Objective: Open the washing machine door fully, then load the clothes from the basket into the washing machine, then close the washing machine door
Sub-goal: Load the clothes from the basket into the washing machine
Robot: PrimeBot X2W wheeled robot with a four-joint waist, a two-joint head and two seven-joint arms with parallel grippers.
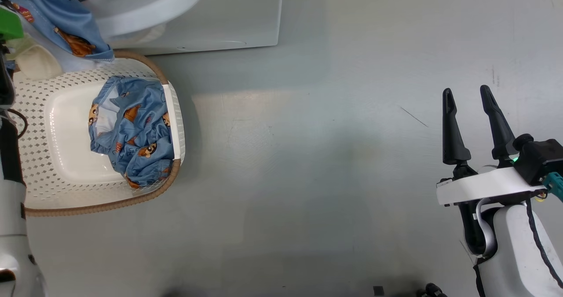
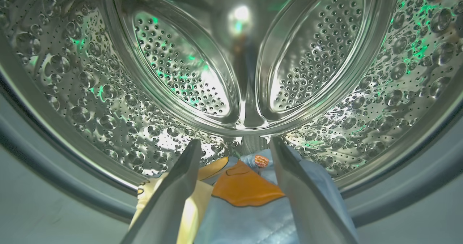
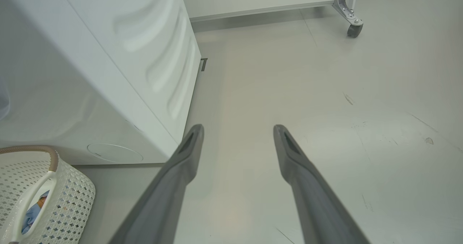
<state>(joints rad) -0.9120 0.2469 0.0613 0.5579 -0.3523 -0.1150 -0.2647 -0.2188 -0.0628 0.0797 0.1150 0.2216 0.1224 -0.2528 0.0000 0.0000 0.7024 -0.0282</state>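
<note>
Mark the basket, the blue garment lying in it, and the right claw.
basket [image 1: 66, 193]: head view, on its perforated white wall.
blue garment [image 1: 132, 130]: head view, middle of the crumpled cloth.
right claw [image 1: 466, 91]: head view, midway between its fingertips.

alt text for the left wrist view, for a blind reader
The open left gripper reaches into the washing machine, facing its dimpled steel drum. A light blue garment with an orange print lies between its two dark fingers.
</note>
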